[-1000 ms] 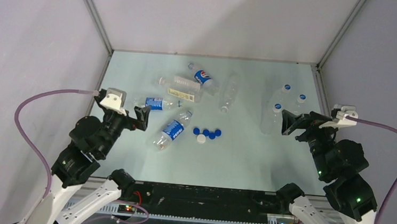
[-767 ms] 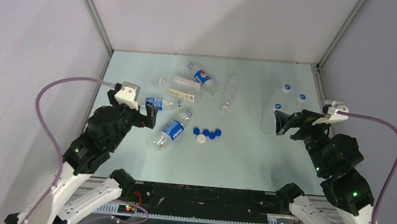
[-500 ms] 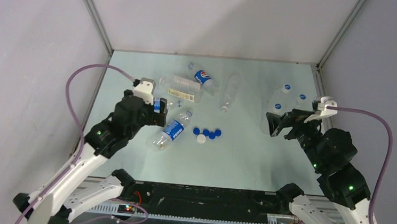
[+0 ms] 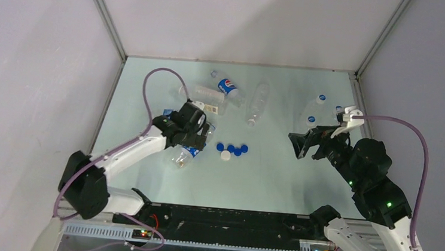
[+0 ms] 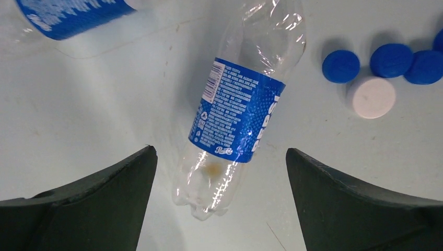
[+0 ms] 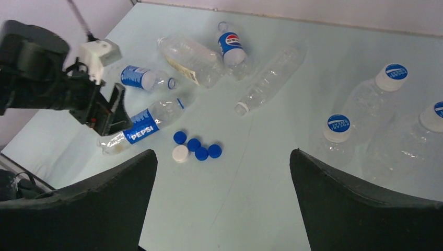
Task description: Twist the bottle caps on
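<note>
Left gripper, jaws spread wide and holding nothing, hangs over the Pepsi bottle lying on the table near the loose bottle caps; a squeeze could crush its thin body or roll it into them.

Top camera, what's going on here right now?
The left gripper hovers open over a Pepsi bottle lying on its side, not gripping it. The right gripper hangs open and empty, off to the right. Four blue caps and a white cap lie loose beside that bottle; three capped bottles stand at right.
</note>
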Motion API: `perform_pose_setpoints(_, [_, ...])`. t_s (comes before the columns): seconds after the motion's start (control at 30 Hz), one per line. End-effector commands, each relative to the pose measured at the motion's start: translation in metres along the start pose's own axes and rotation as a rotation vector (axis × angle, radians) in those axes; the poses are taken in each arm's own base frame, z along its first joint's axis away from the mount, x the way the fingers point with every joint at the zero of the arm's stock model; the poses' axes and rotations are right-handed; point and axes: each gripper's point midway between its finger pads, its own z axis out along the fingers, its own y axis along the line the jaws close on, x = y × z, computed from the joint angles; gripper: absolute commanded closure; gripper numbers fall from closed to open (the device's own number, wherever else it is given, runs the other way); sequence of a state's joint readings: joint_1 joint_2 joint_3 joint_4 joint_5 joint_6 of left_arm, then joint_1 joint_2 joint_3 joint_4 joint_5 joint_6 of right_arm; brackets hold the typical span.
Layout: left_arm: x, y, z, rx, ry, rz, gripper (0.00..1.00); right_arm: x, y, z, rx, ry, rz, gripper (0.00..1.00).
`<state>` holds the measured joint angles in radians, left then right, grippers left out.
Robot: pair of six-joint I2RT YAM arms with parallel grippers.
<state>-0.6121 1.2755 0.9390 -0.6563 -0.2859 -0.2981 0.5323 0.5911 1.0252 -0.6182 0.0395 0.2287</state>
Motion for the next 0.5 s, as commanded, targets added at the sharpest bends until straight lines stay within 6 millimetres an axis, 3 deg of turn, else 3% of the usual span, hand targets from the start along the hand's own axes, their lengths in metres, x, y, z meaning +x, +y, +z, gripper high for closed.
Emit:
perform_pose_setpoints(0.0, [-0.01, -0.012, 0.014, 0.025, 0.03, 0.026, 0.0, 0.006, 0.003, 0.002, -0.02, 0.027, -0.011, 0.01])
perform_pose_setpoints(0.23, [-0.004, -0.028, 0.051, 0.044, 0.116, 0.105, 0.01, 0.009, 0.004, 0.007, -0.033, 0.04, -0.031, 0.01])
perform_pose_setpoints(0.47, [0.003, -0.035, 0.071, 0.053, 0.158, 0.136, 0.02, 0.013, 0.01, 0.004, -0.065, 0.057, -0.011, 0.01])
